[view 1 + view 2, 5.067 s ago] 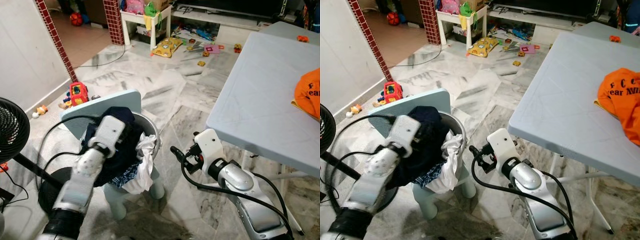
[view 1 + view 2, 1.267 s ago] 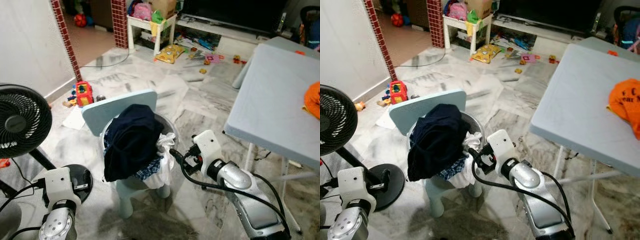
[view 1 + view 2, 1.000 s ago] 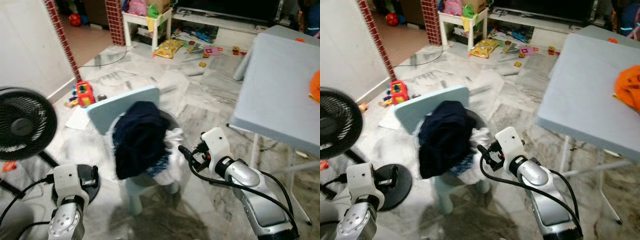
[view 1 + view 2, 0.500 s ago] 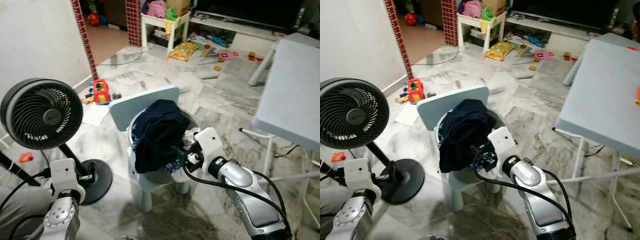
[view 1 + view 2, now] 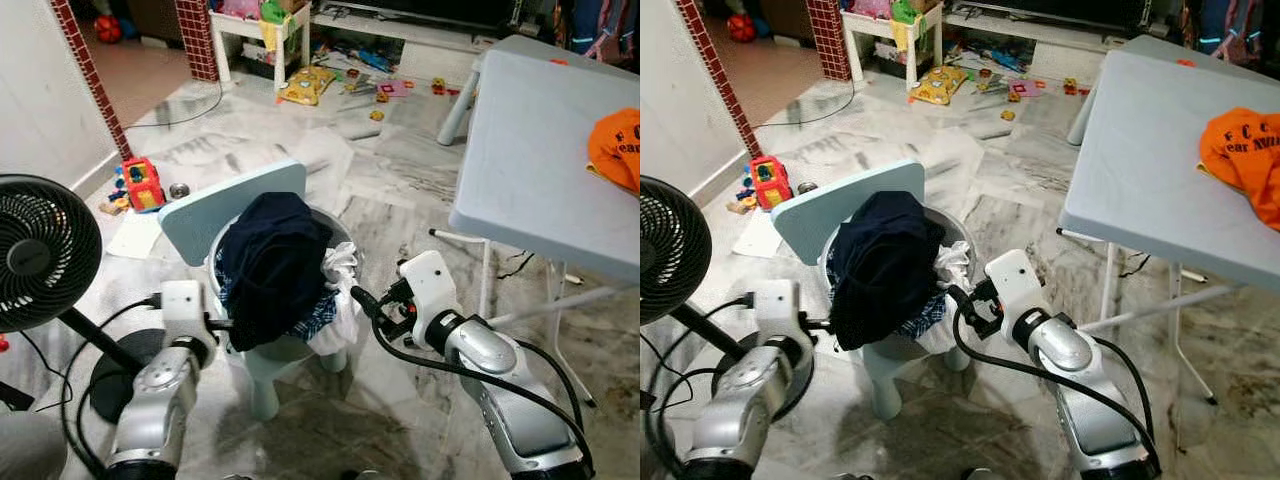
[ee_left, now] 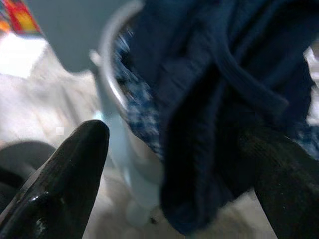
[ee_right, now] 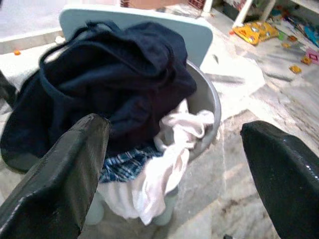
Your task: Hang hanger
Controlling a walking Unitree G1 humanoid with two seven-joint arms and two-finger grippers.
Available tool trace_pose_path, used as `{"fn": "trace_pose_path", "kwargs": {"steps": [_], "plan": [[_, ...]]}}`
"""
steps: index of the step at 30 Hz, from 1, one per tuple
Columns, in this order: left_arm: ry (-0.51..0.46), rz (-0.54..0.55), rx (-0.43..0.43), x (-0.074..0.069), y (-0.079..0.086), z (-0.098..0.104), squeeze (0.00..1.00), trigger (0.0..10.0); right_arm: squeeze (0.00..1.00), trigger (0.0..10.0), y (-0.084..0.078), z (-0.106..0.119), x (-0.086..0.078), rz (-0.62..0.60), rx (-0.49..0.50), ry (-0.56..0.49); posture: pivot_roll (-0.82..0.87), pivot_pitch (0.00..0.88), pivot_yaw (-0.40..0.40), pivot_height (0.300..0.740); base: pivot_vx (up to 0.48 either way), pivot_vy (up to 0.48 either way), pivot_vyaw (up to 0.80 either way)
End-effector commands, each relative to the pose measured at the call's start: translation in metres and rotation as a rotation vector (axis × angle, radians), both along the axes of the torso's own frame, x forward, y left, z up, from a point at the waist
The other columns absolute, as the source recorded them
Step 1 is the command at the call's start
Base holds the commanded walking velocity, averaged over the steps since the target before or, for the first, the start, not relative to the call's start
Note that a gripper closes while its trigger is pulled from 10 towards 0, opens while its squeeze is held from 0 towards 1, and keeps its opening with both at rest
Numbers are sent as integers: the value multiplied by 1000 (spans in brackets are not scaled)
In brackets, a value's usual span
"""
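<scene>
A dark navy garment [image 5: 270, 265] lies heaped on a metal basin [image 5: 342, 228] of clothes that stands on a small light-blue chair [image 5: 225, 205]. A white cloth [image 5: 340, 300] and a plaid cloth [image 5: 312, 322] hang over the basin's near side. My left gripper [image 5: 222, 322] is open, close beside the basin's left side, and the navy garment [image 6: 209, 99] sits right ahead of its fingers [image 6: 65, 184]. On the basin's right, my right gripper [image 5: 365, 303] is open and a little apart from the white cloth [image 7: 174, 144].
A black standing fan [image 5: 40, 250] with its round base [image 5: 110, 385] and cable is on my left. A grey folding table [image 5: 530, 150] with an orange shirt [image 5: 618, 145] stands to the right. Toys [image 5: 145, 185] lie scattered on the marble floor further back.
The camera has shifted a little. My left arm has come down to the basin's left side. My right gripper stays near the basin's right side.
</scene>
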State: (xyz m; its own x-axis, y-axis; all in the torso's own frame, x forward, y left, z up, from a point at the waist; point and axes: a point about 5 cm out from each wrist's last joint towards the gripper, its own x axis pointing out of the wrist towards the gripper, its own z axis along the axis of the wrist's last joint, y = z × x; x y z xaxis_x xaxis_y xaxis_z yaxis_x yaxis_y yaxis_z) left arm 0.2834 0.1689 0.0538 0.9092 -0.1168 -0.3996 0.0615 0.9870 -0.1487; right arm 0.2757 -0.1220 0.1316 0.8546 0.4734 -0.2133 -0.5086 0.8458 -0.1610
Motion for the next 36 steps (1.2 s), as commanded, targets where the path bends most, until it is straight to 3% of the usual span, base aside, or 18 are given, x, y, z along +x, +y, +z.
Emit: {"fn": "trace_pose_path", "kwargs": {"steps": [1, 12, 17, 18, 19, 20, 36], "plan": [[60, -27, -17, -1, -6, -8, 0, 10000, 0, 10000, -4, 3, -3, -7, -2, 0, -128, 139, -34, 740, 0, 0, 0], [209, -45, -44, 5, -6, -18, 0, 10000, 0, 10000, -10, 10, -20, -6, -18, 36, -194, 201, -43, 740, 0, 0, 0], [212, -60, -57, 10, -6, -16, 0, 10000, 0, 10000, -12, 11, -23, -10, -21, 46, -202, 213, -43, 740, 0, 0, 0], [206, -60, -59, 13, -5, -15, 0, 4471, 0, 10000, -12, 12, -24, -12, -21, 49, -207, 220, -39, 740, 0, 0, 0], [203, -60, -69, 15, -4, -15, 0, 1608, 0, 10000, -12, 13, -25, -13, -20, 51, -210, 223, -38, 740, 0, 0, 0], [207, -63, -79, 17, -4, -14, 0, 0, 0, 10000, -11, 13, -25, -15, -20, 53, -211, 224, -37, 740, 0, 0, 0], [191, -58, -72, 33, -1, -16, 0, 0, 0, 10000, -16, 14, -32, -33, -26, 82, -241, 229, -15, 740, 0, 0, 0]]}}
